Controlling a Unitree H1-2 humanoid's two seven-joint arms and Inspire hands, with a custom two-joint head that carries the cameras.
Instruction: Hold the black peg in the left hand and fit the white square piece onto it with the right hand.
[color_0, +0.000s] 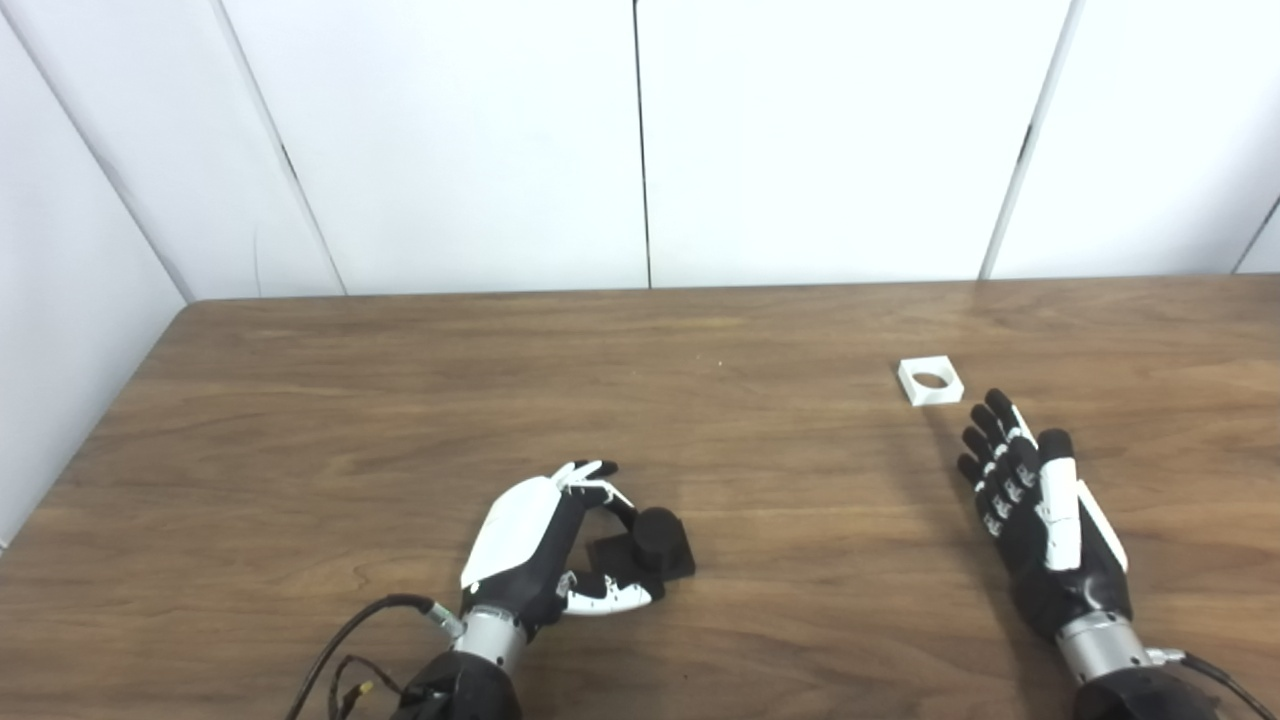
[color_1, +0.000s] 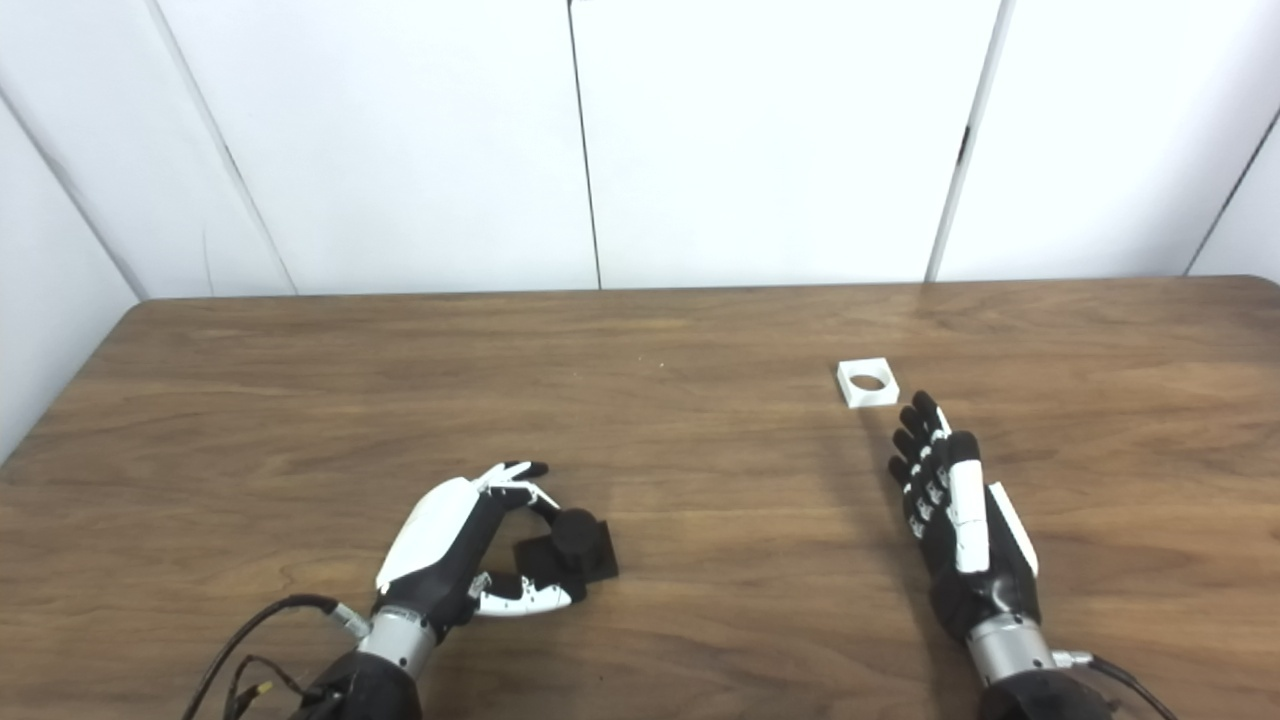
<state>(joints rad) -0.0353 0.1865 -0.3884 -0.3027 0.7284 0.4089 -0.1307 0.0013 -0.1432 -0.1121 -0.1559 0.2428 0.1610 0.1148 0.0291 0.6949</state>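
Early stage, by the look of it. Left hand low over the wooden table, near front edge, curled around the black peg: fingers arch over the far side of the round post, thumb lies along the near side of its flat square base. Peg base appears to sit flat on the table, so it is not lifted; whether the fingers actually press on the post or merely cup it cannot be told from either view (dark fingers against dark peg, contact line lost). Right hand well apart, over on the right side, fingers stretched out straight and close together, palm facing left with the thumb uppermost, holding nothing. Fingertips aim toward the white square piece, which lies flat on the table just beyond them, round hole facing up, untouched; a narrow strip of bare wood shows between tips and piece. Judgement on progress: peg grasp is being formed or just formed, piece not yet picked up, nothing mated. Left to do: secure and raise the peg with post upward, close the right hand on the piece's edges, carry it across to the left, line hole over post, seat it.
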